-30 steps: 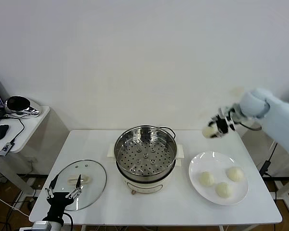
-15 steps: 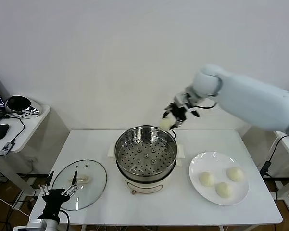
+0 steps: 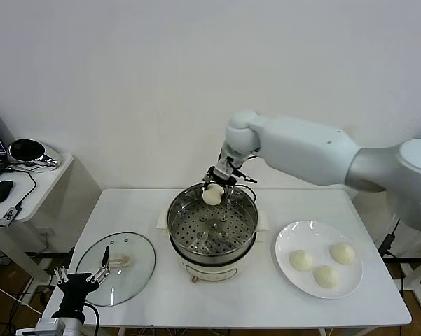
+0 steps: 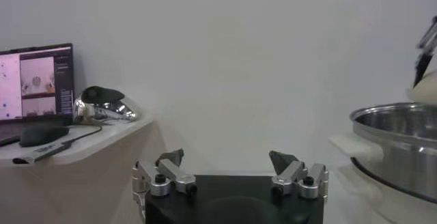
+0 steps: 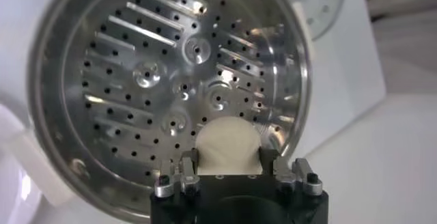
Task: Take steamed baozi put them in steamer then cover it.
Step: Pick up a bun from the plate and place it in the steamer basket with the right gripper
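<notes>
- My right gripper (image 3: 214,187) is over the back rim of the steamer (image 3: 212,227), fingers pinched on one steamed baozi (image 3: 212,194).
- From the right wrist cam that bun (image 5: 229,149) sits squeezed between my two fingers (image 5: 188,166), hanging above the perforated tray (image 5: 164,75), which has nothing on it.
- The other three baozi (image 3: 301,260) are on the white plate (image 3: 288,239), on the table to the right of the steamer. They sit near each other but apart, none touching.
- The steamer is roughly mid-table (image 3: 147,203) on its white base, no cover on it.
- The glass lid (image 3: 116,268) lies flat on the table, off to the left of the steamer near the front edge.
- My left gripper (image 3: 80,278) is held well above the front left corner, right by the lid, fingers spread wide with nothing between them. Left wrist cam shows the same, both fingers (image 4: 167,171) well apart.
- Side desk (image 3: 47,168) further left has a mouse and some other gear on it.
</notes>
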`<action>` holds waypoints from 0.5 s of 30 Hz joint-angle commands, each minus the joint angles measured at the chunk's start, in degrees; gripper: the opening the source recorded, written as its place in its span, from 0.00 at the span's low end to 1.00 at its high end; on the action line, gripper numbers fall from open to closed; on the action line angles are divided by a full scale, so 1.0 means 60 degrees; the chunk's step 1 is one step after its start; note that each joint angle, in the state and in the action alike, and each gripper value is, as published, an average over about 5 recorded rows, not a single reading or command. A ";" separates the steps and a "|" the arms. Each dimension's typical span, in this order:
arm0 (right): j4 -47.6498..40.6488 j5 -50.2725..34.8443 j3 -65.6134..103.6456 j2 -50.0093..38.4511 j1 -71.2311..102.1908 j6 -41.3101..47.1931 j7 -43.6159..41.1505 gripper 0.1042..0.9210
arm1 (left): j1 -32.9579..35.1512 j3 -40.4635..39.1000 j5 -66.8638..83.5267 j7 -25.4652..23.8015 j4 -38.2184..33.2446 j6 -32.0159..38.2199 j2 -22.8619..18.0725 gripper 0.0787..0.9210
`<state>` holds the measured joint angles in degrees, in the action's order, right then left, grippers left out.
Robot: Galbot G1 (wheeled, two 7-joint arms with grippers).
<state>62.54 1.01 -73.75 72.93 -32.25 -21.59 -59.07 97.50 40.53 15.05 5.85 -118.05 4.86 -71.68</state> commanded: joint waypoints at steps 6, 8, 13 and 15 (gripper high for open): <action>-0.1292 0.1704 -0.0336 0.1110 0.0617 -0.1630 0.0284 0.56 | -0.0101 0.0010 0.0033 -0.0020 0.0128 -0.0017 -0.0008 0.88; -0.1405 0.1900 -0.0294 0.1112 0.0736 -0.1689 0.0326 0.56 | -0.0110 0.0005 0.0048 -0.0028 0.0145 -0.0016 -0.0004 0.88; -0.1754 0.2134 -0.0190 0.1114 0.0973 -0.1831 0.0427 0.59 | -0.0124 -0.0008 0.0063 -0.0036 0.0141 -0.0021 -0.0002 0.88; -0.1807 0.2114 -0.0172 0.1111 0.1019 -0.1872 0.0500 0.64 | -0.0131 -0.0013 0.0062 -0.0036 0.0133 -0.0022 -0.0010 0.88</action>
<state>54.84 10.08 -74.60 77.99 -27.77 -30.32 -56.76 96.79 40.49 15.42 5.65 -117.28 4.74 -71.69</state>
